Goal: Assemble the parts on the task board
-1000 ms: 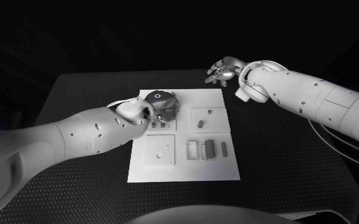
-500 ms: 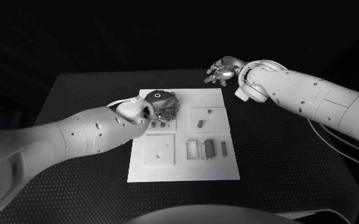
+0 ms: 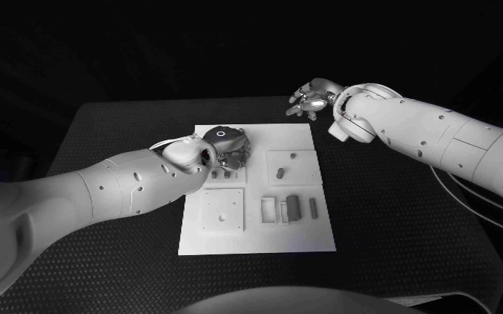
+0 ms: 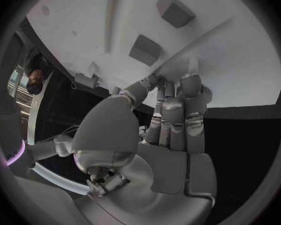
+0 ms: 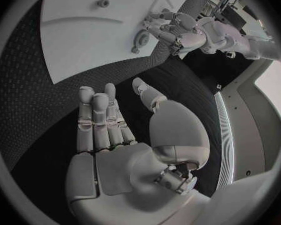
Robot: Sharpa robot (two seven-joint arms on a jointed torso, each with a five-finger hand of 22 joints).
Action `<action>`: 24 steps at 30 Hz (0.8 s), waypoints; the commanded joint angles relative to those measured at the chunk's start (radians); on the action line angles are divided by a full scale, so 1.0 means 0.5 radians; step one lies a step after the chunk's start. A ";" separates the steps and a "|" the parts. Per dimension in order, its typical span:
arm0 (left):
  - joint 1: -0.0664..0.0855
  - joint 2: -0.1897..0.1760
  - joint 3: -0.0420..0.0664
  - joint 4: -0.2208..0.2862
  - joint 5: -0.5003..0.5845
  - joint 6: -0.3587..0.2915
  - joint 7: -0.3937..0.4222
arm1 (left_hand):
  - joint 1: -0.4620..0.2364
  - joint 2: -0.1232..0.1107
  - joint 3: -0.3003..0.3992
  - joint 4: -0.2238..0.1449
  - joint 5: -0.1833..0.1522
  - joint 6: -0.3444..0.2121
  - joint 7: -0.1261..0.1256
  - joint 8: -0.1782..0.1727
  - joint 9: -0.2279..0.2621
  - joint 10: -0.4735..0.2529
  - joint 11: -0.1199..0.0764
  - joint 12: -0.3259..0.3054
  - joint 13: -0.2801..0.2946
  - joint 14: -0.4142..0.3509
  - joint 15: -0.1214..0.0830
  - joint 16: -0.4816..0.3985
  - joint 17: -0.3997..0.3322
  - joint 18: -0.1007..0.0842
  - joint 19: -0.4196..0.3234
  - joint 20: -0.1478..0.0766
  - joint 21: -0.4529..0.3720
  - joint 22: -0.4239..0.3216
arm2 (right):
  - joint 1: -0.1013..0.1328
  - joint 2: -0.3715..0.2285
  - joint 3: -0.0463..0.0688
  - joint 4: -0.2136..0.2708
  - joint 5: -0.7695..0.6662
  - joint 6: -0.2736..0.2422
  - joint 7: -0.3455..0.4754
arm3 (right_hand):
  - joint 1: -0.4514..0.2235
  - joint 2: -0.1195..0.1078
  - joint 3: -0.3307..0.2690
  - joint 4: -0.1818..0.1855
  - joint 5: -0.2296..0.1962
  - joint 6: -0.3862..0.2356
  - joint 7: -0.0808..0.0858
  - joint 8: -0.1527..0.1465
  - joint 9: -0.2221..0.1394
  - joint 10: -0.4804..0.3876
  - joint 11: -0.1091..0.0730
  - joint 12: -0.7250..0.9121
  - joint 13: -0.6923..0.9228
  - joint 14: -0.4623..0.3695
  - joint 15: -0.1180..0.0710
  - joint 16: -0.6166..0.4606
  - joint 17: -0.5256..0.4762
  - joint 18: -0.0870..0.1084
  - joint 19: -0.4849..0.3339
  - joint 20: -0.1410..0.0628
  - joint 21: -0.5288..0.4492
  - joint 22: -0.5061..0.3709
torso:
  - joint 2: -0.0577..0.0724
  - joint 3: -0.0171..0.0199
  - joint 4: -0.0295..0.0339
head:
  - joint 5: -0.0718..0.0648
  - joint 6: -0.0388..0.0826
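Head view shows the left silver hand (image 3: 229, 145) with fingers curled down on the far left corner of the flat white task board (image 3: 299, 238), while the right silver hand (image 3: 310, 99), fingers apart and empty, hovers beyond the board, farther from the small grey parts (image 3: 294, 208).

Overall light: dim, with a black surround; the scene reads almost without colour
Brightest area: the task board (image 3: 256, 238), a pale plate against the dark table (image 3: 115, 176)
Shadows: soft, dark under the left hand (image 3: 229, 147) where it meets the board
Glare: small highlights on the right hand (image 3: 311, 100)
Wrist views: round fisheye, straight edges bent, rim fading to black
Focus: head view slightly soft and grainy
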State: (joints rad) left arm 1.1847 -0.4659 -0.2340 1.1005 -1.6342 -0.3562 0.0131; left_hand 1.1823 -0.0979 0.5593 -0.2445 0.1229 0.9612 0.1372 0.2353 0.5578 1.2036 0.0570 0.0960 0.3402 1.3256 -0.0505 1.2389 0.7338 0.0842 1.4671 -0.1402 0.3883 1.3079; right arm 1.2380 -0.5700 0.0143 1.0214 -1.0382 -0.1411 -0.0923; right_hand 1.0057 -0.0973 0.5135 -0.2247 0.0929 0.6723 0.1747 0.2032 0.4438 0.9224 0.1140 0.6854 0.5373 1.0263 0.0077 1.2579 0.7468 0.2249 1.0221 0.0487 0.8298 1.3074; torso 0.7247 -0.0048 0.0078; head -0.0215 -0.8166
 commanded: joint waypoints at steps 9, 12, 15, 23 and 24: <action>-0.008 0.001 -0.005 0.008 -0.004 0.071 0.003 | 0.014 0.024 0.030 -0.010 0.010 0.057 -0.010 0.031 -0.003 0.066 0.001 0.013 0.019 -0.016 -0.010 0.014 -0.026 0.153 -0.014 -0.017 0.018 0.044 | -0.001 0.000 0.001 0.003 -0.018 0.012 0.016 | 0.000 0.017 -0.001 0.005 0.004 0.000 0.101 0.009 -0.003 -0.017 -0.004 0.007 -0.003 -0.006 -0.012 0.008 -0.003 0.074 0.000 -0.018 -0.006 0.037 | 0.000 -0.0007 0.001 | -0.003 -0.003; -0.008 0.000 -0.005 0.009 -0.004 0.058 -0.001 | 0.018 0.027 0.037 -0.013 0.010 0.068 -0.010 0.036 -0.003 0.078 -0.001 0.015 0.024 -0.016 -0.012 0.016 -0.032 0.151 -0.015 -0.019 0.020 0.044 | -0.001 0.000 0.001 0.003 -0.018 0.013 0.016 | 0.000 0.018 -0.001 0.005 0.004 0.000 0.101 0.009 -0.003 -0.017 -0.004 0.007 -0.003 -0.006 -0.012 0.008 -0.004 0.074 0.000 -0.018 -0.006 0.037 | 0.000 -0.0004 0.001 | -0.003 -0.002; -0.008 -0.002 -0.005 0.008 -0.004 0.041 -0.006 | 0.035 0.037 0.059 -0.017 -0.001 0.093 -0.014 0.049 0.000 0.105 -0.009 0.021 0.034 -0.017 -0.019 0.021 -0.044 0.147 -0.018 -0.023 0.022 0.043 | -0.001 0.000 0.001 0.002 -0.018 0.013 0.016 | 0.000 0.018 -0.001 0.005 0.004 0.000 0.101 0.009 -0.003 -0.017 -0.004 0.007 -0.003 -0.006 -0.012 0.008 -0.004 0.074 0.000 -0.018 -0.006 0.037 | -0.001 -0.0002 0.001 | -0.002 -0.001; -0.008 -0.004 -0.005 0.009 0.005 0.034 -0.003 | 0.067 0.044 0.103 -0.028 -0.027 0.120 -0.024 0.062 0.003 0.135 -0.020 0.022 0.051 -0.018 -0.029 0.028 -0.064 0.136 -0.022 -0.032 0.025 0.043 | -0.001 -0.001 0.001 0.001 -0.019 0.013 0.016 | 0.000 0.017 -0.001 0.004 0.004 0.000 0.101 0.009 -0.003 -0.017 -0.004 0.007 -0.003 -0.006 -0.012 0.008 -0.004 0.074 0.000 -0.018 -0.006 0.037 | 0.000 -0.0006 0.001 | 0.000 -0.001; -0.008 -0.005 -0.005 0.008 0.005 0.030 -0.002 | 0.068 0.044 0.104 -0.028 -0.027 0.120 -0.024 0.062 0.003 0.136 -0.020 0.021 0.052 -0.018 -0.029 0.029 -0.065 0.136 -0.023 -0.032 0.025 0.043 | -0.001 0.000 0.001 0.001 -0.019 0.013 0.016 | 0.000 0.017 -0.001 0.004 0.004 0.000 0.101 0.009 -0.003 -0.017 -0.004 0.007 -0.003 -0.006 -0.012 0.008 -0.004 0.074 0.000 -0.018 -0.006 0.037 | 0.000 -0.0006 0.001 | 0.000 -0.001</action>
State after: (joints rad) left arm 1.1843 -0.4678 -0.2340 1.1042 -1.6337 -0.3531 0.0134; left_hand 1.2055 -0.0761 0.6053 -0.2573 0.1149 1.0147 0.1265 0.2612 0.5586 1.2227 0.0399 0.1033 0.3634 1.3223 -0.0610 1.2468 0.7022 0.0832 1.4575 -0.1466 0.3960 1.3076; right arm 1.2380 -0.5703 0.0143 1.0209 -1.0392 -0.1410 -0.0923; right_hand 1.0057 -0.0973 0.5135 -0.2247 0.0928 0.6724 0.1746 0.2032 0.4429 0.9242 0.1122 0.6853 0.5366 1.0263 0.0077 1.2578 0.7459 0.2248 1.0219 0.0489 0.8298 1.3073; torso 0.7244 -0.0050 0.0081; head -0.0221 -0.8171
